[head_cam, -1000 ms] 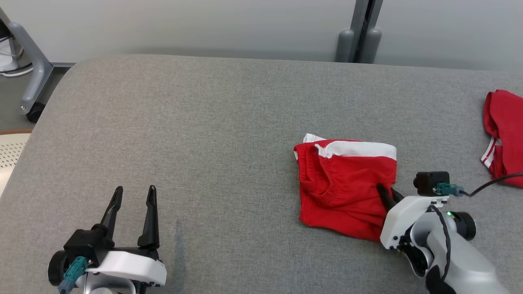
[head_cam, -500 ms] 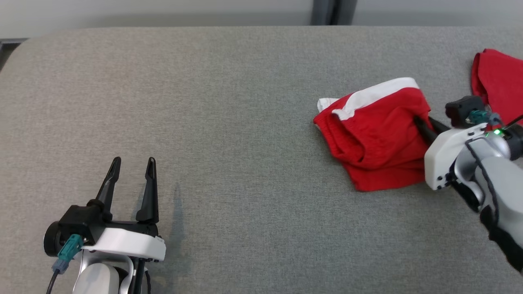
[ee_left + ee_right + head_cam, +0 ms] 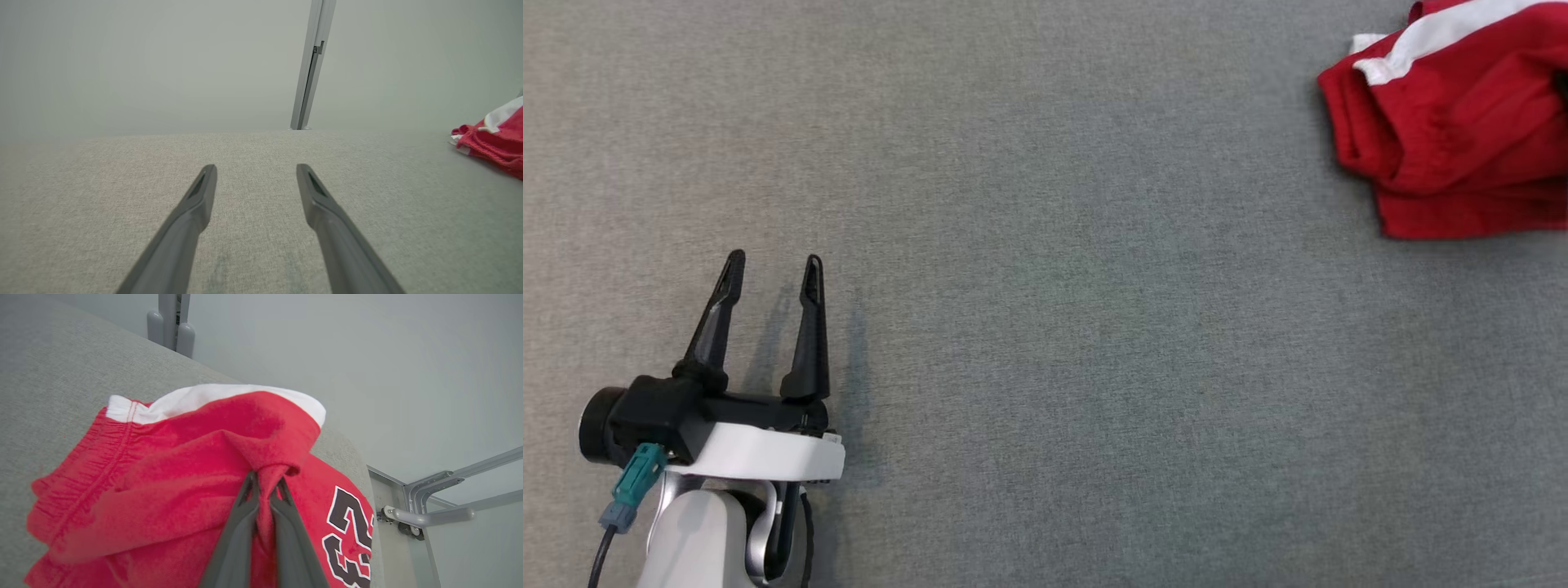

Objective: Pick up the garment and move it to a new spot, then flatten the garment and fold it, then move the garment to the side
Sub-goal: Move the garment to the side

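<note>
The garment (image 3: 1454, 139) is a folded pair of red shorts with a white stripe, held up at the upper right of the head view over the grey table. In the right wrist view my right gripper (image 3: 265, 484) is shut on a pinched-up fold of the garment (image 3: 184, 486), and the cloth rises in a peak at the fingertips. My left gripper (image 3: 774, 261) is open at the lower left, far from the cloth, with nothing between its fingers (image 3: 196, 204). The left wrist view shows the garment (image 3: 494, 143) at its right edge.
A second red garment with a black and white "23" (image 3: 351, 522) lies under and beside the held one, near the table's rounded edge. Beyond that edge is a grey metal frame with a caster (image 3: 429, 514). A wall post (image 3: 310, 65) stands behind the table (image 3: 1054, 367).
The head camera has swung, so the whole picture shifted. Held by the right gripper, the garment has been lifted and carried right, toward the other red garment. The left gripper stays open but has moved.
</note>
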Controlling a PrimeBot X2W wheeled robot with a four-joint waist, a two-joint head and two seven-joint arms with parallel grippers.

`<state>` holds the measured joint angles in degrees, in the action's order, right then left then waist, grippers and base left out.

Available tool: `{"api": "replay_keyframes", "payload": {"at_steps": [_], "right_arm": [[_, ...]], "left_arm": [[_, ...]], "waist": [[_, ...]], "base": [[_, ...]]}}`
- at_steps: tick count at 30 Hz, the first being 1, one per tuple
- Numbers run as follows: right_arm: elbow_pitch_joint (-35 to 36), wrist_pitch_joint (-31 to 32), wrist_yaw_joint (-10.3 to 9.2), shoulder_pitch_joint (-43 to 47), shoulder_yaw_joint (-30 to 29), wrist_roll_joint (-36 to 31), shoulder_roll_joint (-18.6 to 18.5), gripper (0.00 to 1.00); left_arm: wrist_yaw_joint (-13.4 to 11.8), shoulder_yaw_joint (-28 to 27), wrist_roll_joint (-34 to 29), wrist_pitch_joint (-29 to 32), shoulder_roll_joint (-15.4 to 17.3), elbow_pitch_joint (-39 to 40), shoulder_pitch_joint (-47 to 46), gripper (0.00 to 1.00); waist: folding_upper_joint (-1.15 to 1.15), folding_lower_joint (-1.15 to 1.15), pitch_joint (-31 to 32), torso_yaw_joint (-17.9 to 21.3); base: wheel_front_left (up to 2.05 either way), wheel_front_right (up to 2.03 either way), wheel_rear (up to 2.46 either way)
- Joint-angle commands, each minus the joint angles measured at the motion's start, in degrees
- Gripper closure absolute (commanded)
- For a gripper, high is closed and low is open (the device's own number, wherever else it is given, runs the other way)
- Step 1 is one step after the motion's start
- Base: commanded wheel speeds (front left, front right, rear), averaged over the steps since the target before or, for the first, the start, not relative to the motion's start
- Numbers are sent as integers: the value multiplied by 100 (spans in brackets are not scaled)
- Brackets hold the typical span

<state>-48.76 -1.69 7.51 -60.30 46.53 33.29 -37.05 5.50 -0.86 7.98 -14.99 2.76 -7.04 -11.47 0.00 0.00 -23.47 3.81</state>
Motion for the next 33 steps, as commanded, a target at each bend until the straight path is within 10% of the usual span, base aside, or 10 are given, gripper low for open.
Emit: {"api": "replay_keyframes", "payload": {"at_steps": [1,17,18,19,33], "right_arm": [[52,2,-2,-129,23,73,-84,100],[-195,44,-2,-848,419,135,-794,100],[-260,26,-2,-863,411,123,-766,87],[-348,25,-2,-873,414,87,-746,0],[-776,-1032,-2,-860,7,10,-289,0]], "left_arm": [[23,-32,-59,-24,27,102,-102,0],[13,-31,-227,-24,27,679,-2,0],[11,-26,-220,-24,27,676,-11,0],[9,-20,-214,-24,27,672,-18,0],[-127,-119,-11,-24,26,515,197,0]], "waist": [[0,0,-132,140],[0,0,-494,344],[0,0,-508,340],[0,0,-520,336],[0,0,32,252]], "base": [[0,0,0],[0,0,0],[0,0,0],[0,0,0],[0,0,0]]}}
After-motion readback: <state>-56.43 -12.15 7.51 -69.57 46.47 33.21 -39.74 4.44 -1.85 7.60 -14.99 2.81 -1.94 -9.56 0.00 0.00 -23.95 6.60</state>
